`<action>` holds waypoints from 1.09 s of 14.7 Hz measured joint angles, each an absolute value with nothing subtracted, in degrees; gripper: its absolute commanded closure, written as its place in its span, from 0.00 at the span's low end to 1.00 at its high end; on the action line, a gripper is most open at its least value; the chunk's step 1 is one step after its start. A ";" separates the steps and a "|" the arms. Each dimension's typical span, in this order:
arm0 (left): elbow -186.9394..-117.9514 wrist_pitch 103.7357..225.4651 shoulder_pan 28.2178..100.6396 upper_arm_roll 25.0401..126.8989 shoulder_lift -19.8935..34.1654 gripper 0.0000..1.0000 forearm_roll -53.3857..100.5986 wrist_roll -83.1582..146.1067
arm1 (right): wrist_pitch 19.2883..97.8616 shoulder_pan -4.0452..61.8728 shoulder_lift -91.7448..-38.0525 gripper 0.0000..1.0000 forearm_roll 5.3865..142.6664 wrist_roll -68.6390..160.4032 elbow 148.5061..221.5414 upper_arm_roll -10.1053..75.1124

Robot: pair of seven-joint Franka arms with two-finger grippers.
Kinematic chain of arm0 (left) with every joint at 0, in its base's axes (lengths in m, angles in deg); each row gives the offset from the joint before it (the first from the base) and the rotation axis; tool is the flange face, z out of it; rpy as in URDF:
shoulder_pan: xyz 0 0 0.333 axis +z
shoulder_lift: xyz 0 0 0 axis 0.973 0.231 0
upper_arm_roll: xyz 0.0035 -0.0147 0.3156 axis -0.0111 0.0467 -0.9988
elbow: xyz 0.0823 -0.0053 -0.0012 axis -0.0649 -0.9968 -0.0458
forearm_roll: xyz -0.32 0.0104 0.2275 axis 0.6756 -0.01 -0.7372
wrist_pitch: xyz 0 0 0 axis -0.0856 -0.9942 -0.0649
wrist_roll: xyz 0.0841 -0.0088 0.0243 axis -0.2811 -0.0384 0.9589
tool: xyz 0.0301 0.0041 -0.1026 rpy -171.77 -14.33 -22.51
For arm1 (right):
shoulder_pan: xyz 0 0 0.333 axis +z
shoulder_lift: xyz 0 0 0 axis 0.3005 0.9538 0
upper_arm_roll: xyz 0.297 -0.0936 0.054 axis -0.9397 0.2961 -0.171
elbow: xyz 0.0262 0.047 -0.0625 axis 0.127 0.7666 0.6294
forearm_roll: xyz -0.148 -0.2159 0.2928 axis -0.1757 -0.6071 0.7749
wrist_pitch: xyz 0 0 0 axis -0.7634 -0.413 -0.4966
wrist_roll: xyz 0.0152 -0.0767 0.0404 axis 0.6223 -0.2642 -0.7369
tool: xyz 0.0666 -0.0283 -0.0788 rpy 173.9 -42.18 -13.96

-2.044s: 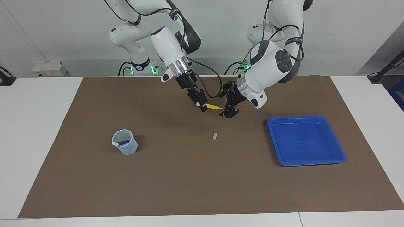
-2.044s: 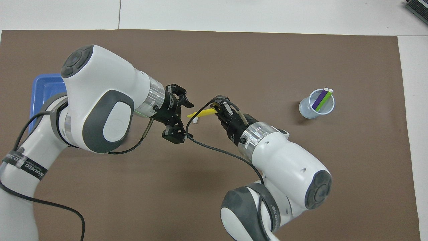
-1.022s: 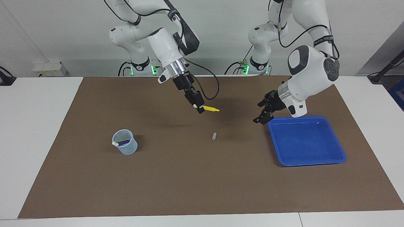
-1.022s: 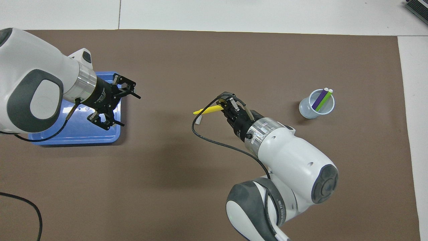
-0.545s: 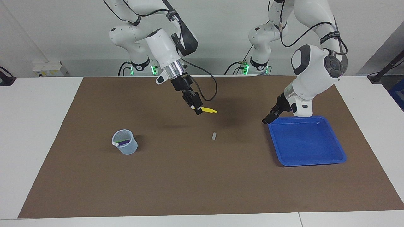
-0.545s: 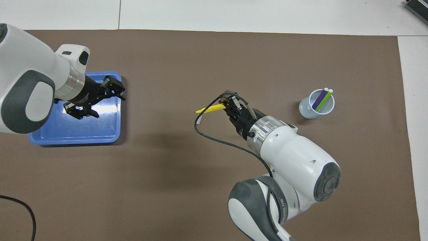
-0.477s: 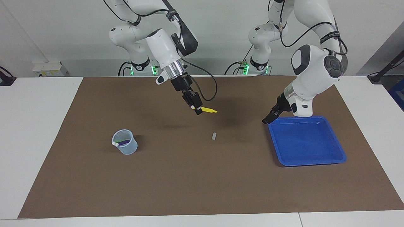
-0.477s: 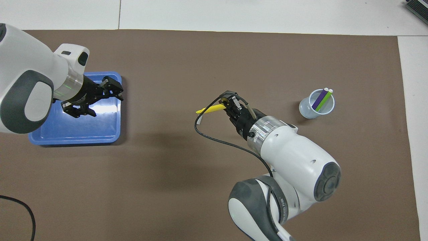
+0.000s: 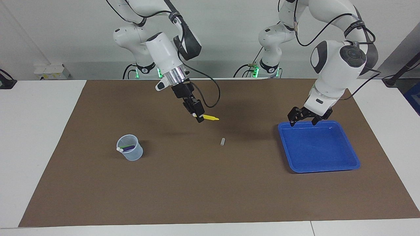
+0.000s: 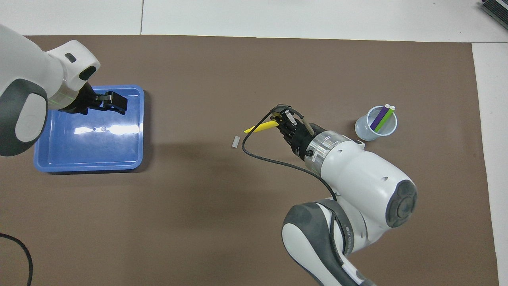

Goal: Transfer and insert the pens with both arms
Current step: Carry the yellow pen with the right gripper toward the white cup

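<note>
We see the right gripper (image 9: pixel 198 117) clenched on the yellow pen (image 9: pixel 210 117), held up over the brown mat (image 9: pixel 210 183), its free end toward three o'clock in the facing view. The purple pen (image 10: pixel 380 117) and green pen (image 10: pixel 386 118) stand in the cup (image 10: pixel 367 133). The left gripper (image 9: pixel 305 116) hangs released over the blue tray (image 9: pixel 344 165).

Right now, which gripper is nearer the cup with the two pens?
Right. The right gripper, holding the yellow pen, is over the mat partway to the cup. The left gripper is over the blue tray.
</note>
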State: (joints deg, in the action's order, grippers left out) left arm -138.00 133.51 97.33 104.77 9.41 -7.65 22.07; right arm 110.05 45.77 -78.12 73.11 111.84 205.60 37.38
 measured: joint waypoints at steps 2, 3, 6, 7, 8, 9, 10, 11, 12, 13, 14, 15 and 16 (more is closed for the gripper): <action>-137.62 135.30 98.42 104.68 9.18 0.01 -7.66 14.91 | 109.18 45.20 -78.27 1.00 73.11 110.61 205.46 37.41; -137.26 135.82 98.89 104.69 8.76 0.00 -7.66 12.65 | 108.36 44.80 -78.36 1.00 73.11 109.81 205.36 37.41; -136.80 135.46 98.79 105.26 4.65 0.00 -7.66 11.30 | 106.33 43.43 -78.80 1.00 73.11 107.36 205.22 37.48; -136.88 134.90 98.70 105.54 3.04 0.00 -7.66 11.30 | 105.63 43.06 -78.98 1.00 73.11 106.59 205.16 37.52; -137.06 134.46 98.70 105.65 1.79 0.00 -7.66 11.30 | 105.22 42.79 -79.09 1.00 73.11 106.01 205.11 37.52; -137.30 134.41 98.73 105.59 1.04 0.00 -7.66 11.30 | 104.93 42.57 -79.17 1.00 73.11 105.57 205.07 37.52; -137.42 134.41 98.74 105.54 0.85 0.00 -7.66 11.30 | 104.70 42.46 -79.22 1.00 73.11 105.18 205.05 37.55; -137.47 134.42 98.74 105.55 0.90 0.00 -7.66 11.30 | 104.53 42.37 -79.26 1.00 73.11 104.76 205.05 37.56; -137.55 134.42 98.74 105.60 0.94 0.00 -7.66 11.29 | 104.25 42.20 -79.29 1.00 73.11 104.14 205.05 37.57; -137.61 134.43 98.73 105.64 0.95 0.00 -7.66 11.29 | 103.55 41.89 -79.35 1.00 73.10 103.28 205.05 37.57; -137.64 134.43 98.72 105.67 0.95 0.00 -7.66 11.29 | 102.87 41.49 -79.48 1.00 73.10 102.18 205.04 37.62; -137.64 134.43 98.72 105.67 0.95 0.00 -7.66 11.29 | 102.02 40.86 -79.71 1.00 73.10 101.00 205.02 37.66; -137.64 134.43 98.72 105.67 0.95 0.00 -7.66 11.29 | 100.97 40.21 -79.99 1.00 73.10 99.85 204.98 37.73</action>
State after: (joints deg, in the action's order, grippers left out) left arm -137.64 134.43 98.72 105.67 0.95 -7.66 11.29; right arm 100.97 40.21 -79.99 73.10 99.85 204.98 37.73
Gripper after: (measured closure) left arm 0.000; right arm 0.841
